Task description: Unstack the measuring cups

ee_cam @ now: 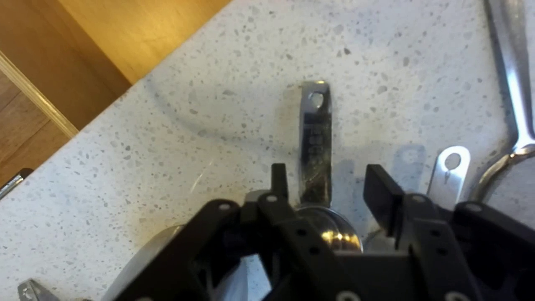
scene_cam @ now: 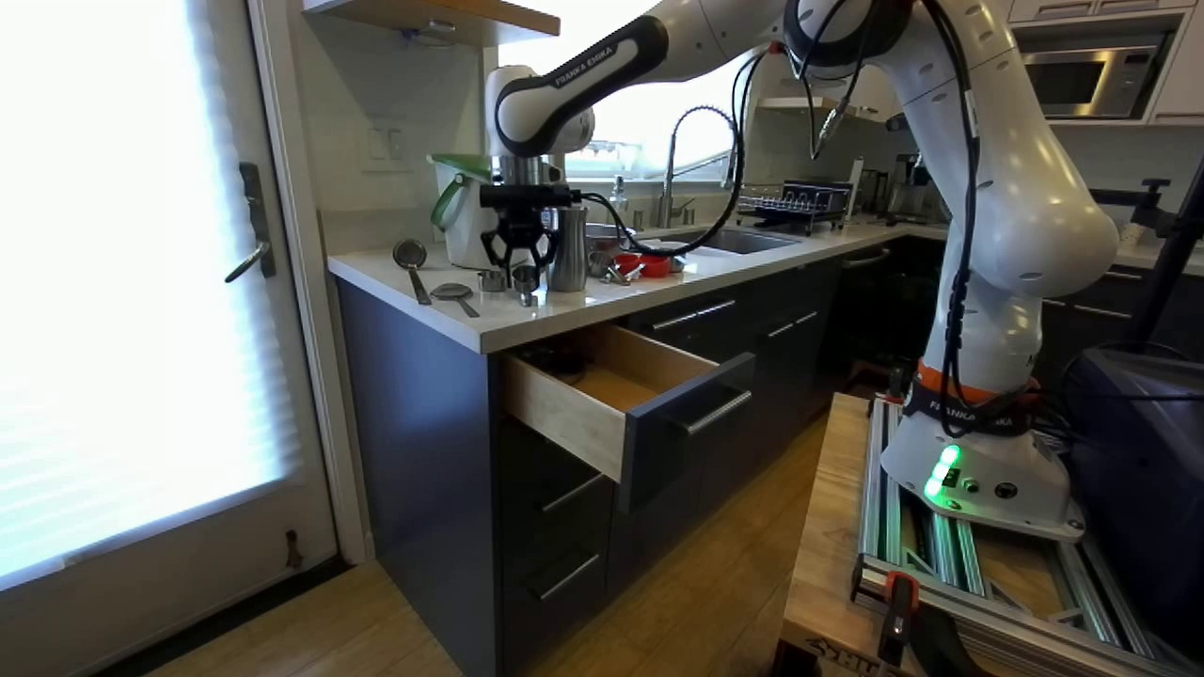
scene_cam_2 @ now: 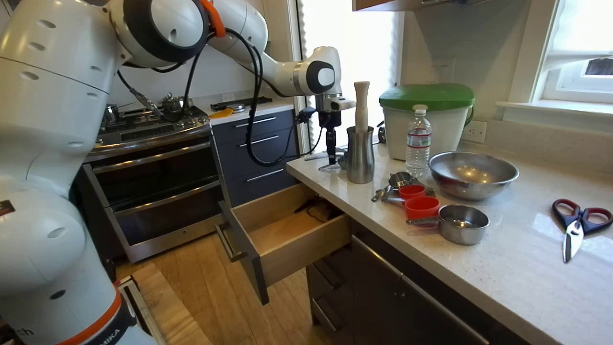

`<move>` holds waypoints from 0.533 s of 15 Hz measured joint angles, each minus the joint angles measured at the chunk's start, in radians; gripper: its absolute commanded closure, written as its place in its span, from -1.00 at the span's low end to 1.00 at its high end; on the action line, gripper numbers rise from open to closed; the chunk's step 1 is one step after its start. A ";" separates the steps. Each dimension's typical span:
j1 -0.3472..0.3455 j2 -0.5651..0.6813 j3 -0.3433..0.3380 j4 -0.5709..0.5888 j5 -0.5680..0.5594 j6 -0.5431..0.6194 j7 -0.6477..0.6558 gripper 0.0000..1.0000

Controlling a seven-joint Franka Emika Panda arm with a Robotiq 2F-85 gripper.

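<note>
Wrist view: measuring cup (ee_cam: pixel 315 167) near centre, glossy metal; gripper (ee_cam: pixel 326 179), toward five o'clock, matt; countertop (ee_cam: pixel 234 104) stone-like, smooth, speckled, with slight sheen. In an exterior view: bowl (scene_cam_2: pixel 471 181) at three o'clock, shiny metal; drawer (scene_cam_2: pixel 306 250) at six o'clock, sides of matt, bare-looking wood.

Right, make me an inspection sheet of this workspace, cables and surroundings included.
Surface: countertop, pale and speckled, its edge showing in the wrist view.
Job's things: measuring cup beneath the gripper; second cup beside that one; nesting can't be told.
Clutter: steel cylinder, water bottle, red cups, metal bowl, scissors.
Gripper: open; contact can't be told.
Cables: black cable hangs in a loop, in both exterior views.
Surroundings: drawer pulled open below the countertop; sink farther along.
</note>
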 measured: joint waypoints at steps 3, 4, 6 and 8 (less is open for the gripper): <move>0.002 -0.008 0.000 0.001 0.000 0.005 0.000 -0.93; 0.003 -0.013 0.001 0.001 0.000 0.006 0.000 -1.00; 0.004 -0.023 0.005 -0.001 0.004 0.005 -0.011 -1.00; 0.003 -0.039 0.015 -0.012 0.017 -0.001 -0.067 -1.00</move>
